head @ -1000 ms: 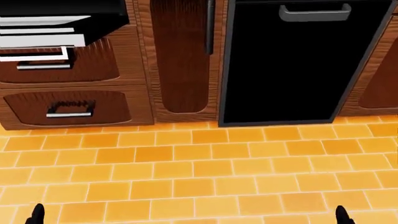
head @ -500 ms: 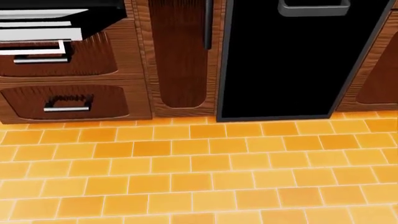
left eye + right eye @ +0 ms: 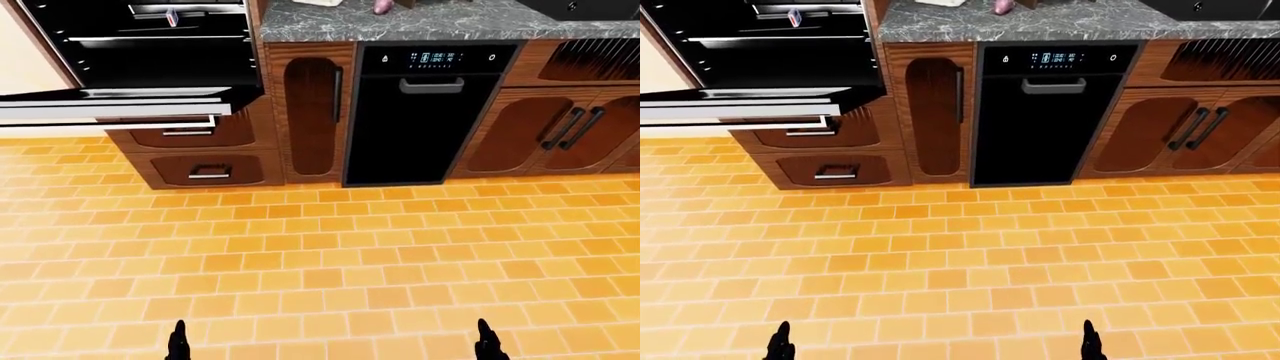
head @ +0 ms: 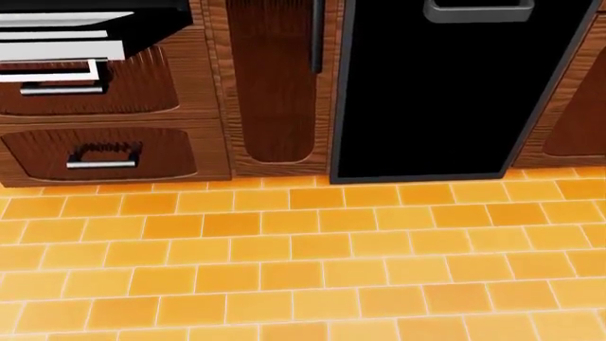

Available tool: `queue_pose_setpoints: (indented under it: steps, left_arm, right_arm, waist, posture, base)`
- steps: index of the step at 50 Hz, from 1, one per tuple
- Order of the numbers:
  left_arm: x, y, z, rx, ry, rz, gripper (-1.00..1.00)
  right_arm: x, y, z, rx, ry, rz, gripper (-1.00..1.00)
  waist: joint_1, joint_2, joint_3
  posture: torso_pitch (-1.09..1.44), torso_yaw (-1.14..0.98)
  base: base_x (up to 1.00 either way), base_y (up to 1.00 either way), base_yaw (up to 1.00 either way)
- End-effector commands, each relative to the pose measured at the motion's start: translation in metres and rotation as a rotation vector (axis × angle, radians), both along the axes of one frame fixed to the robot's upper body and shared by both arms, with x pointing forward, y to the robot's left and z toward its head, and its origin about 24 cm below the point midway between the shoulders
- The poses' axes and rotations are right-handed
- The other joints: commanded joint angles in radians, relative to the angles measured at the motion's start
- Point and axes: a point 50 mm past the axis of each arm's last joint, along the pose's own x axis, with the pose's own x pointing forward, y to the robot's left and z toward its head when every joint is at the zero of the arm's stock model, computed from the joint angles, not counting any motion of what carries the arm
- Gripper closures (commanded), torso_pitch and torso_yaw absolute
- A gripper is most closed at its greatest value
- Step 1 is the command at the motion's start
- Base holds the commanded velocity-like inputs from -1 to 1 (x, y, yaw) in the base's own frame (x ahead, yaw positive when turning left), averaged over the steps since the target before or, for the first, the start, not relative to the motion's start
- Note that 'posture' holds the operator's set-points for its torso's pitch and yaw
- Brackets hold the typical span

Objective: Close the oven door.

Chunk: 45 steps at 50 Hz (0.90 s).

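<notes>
We see the oven door [image 3: 120,103] at upper left of the left-eye view, lying open and level, its edge jutting out over two wooden drawers [image 3: 205,171]. Above it gapes the dark oven cavity [image 3: 150,45] with its racks. To the right stands a black dishwasher [image 3: 425,112] under a grey stone counter [image 3: 400,26]. Only dark tips of the left robot hand [image 3: 178,341] and right robot hand [image 3: 488,341] show at the bottom edge — we cannot tell how wide either stands. Both are well apart from the door, across orange floor tiles [image 3: 320,262].

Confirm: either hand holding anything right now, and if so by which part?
Nothing held. Only the tips of the left hand and right hand show, over bare floor, far from the open oven door.
</notes>
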Motion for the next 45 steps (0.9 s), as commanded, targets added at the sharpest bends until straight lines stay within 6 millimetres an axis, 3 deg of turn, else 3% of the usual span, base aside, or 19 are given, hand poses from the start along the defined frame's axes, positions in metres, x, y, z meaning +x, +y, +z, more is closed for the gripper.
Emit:
queue_pose_setpoints:
  steps: [1, 2, 3, 5, 9, 14, 18, 23, 24, 25, 29, 31, 34, 36, 37, 38, 39, 45]
  left_arm:
    - [0.0068, 0.0059, 0.0063, 0.024, -0.045, 0.002, -1.0]
    - [0.0069, 0.0059, 0.0064, 0.024, -0.045, 0.002, -1.0]
    - [0.007, 0.0058, 0.0064, 0.024, -0.045, 0.002, -1.0]
    - [0.0074, 0.0055, 0.0064, 0.023, -0.046, 0.002, -1.0]
    - [0.0072, 0.0053, 0.0063, 0.023, -0.046, 0.003, -1.0]
    - [0.0065, 0.0049, 0.006, 0.023, -0.045, 0.003, -1.0]
    - [0.0059, 0.006, 0.006, 0.023, -0.043, 0.006, -1.0]
    - [0.0059, 0.0063, 0.0061, 0.024, -0.043, 0.008, -1.0]
    - [0.0057, 0.0059, 0.0059, 0.024, -0.043, 0.008, -1.0]
    - [0.0058, 0.0057, 0.0058, 0.023, -0.043, 0.009, -1.0]
    - [0.0057, 0.0061, 0.006, 0.022, -0.043, 0.01, -1.0]
    - [0.0055, 0.0062, 0.0058, 0.022, -0.042, 0.01, -1.0]
    - [0.0058, 0.0061, 0.0058, 0.022, -0.041, 0.01, -1.0]
    - [0.0058, 0.0063, 0.0059, 0.023, -0.041, 0.008, -1.0]
    - [0.0058, 0.0062, 0.0058, 0.022, -0.041, 0.009, -1.0]
    - [0.0058, 0.0061, 0.0058, 0.022, -0.041, 0.009, -1.0]
    - [0.0059, 0.0061, 0.0058, 0.022, -0.04, 0.009, -1.0]
    - [0.0058, 0.0061, 0.0058, 0.022, -0.041, 0.01, -1.0]
  right_arm:
    - [0.0063, -0.0065, 0.006, -0.026, -0.041, -0.003, -1.0]
    - [0.0059, -0.0062, 0.0059, -0.025, -0.043, -0.005, -1.0]
    - [0.006, -0.0064, 0.006, -0.023, -0.044, -0.007, -1.0]
    - [0.0061, -0.0067, 0.0061, -0.019, -0.046, -0.011, -1.0]
    - [0.0054, -0.007, 0.0059, -0.02, -0.045, -0.014, -1.0]
    - [0.0052, -0.0075, 0.0059, -0.022, -0.041, -0.014, -1.0]
    - [0.0042, -0.0067, 0.0054, -0.02, -0.04, -0.014, -1.0]
    - [0.0047, -0.0077, 0.0057, -0.02, -0.039, -0.015, -1.0]
    - [0.0041, -0.007, 0.0054, -0.019, -0.039, -0.015, -1.0]
    - [0.0043, -0.0072, 0.0055, -0.019, -0.04, -0.016, -1.0]
    - [0.0044, -0.0077, 0.0056, -0.016, -0.04, -0.017, -1.0]
    - [0.0045, -0.0079, 0.0057, -0.016, -0.039, -0.018, -1.0]
    - [0.0046, -0.0079, 0.0056, -0.015, -0.039, -0.018, -1.0]
    - [0.0046, -0.0077, 0.0055, -0.013, -0.039, -0.018, -1.0]
    - [0.0046, -0.0077, 0.0055, -0.013, -0.039, -0.018, -1.0]
    - [0.0047, -0.0077, 0.0055, -0.013, -0.039, -0.018, -1.0]
    - [0.0047, -0.0078, 0.0055, -0.013, -0.039, -0.019, -1.0]
    - [0.0043, -0.0074, 0.0053, -0.01, -0.04, -0.021, -1.0]
  waist:
    - [0.0, 0.0, -0.011]
    - [0.0, 0.001, -0.011]
    - [0.0, 0.004, -0.029]
    - [0.001, 0.004, -0.013]
    - [0.0, 0.025, -0.009]
    - [0.002, 0.033, -0.005]
    - [0.003, 0.015, -0.001]
    - [0.002, -0.056, 0.008]
    - [0.001, -0.05, 0.01]
    - [-0.001, -0.025, 0.007]
    - [-0.012, -0.042, -0.001]
    - [-0.009, -0.031, 0.004]
    - [-0.008, 0.008, 0.011]
    - [-0.006, 0.057, 0.005]
    - [-0.001, 0.103, -0.01]
    - [0.002, 0.084, -0.013]
    - [0.005, 0.072, 0.0]
    - [0.004, 0.029, 0.007]
  posture:
    - [0.0, 0.0]
    - [0.0, 0.0]
    - [0.0, 0.0]
    - [0.0, 0.0]
    - [0.0, 0.0]
    - [0.0, 0.0]
    - [0.0, 0.0]
    - [0.0, 0.0]
    - [0.0, 0.0]
    - [0.0, 0.0]
    - [0.0, 0.0]
    - [0.0, 0.0]
    - [0.0, 0.0]
    - [0.0, 0.0]
    - [0.0, 0.0]
    - [0.0, 0.0]
    - [0.0, 0.0]
    - [0.0, 0.0]
  base:
    - [0.0, 0.0, 0.0]
    - [0.0, 0.03, 0.0]
    - [0.0, 0.05, 0.0]
    - [0.0, 0.12, 0.0]
    - [0.0, 0.17, 0.0]
    - [0.0, 0.25, 0.0]
    - [0.0, 0.26, 0.0]
    - [0.0, 0.26, 0.0]
    - [0.0, 0.26, 0.0]
    - [0.0, 0.27, 0.0]
    - [0.0, 0.27, 0.0]
    - [0.0, 0.27, 0.0]
    - [0.0, 0.27, 0.0]
    - [0.0, 0.27, 0.0]
    - [0.0, 0.27, 0.0]
    - [0.0, 0.27, 0.0]
    - [0.0, 0.27, 0.0]
    - [0.0, 0.28, 0.0]
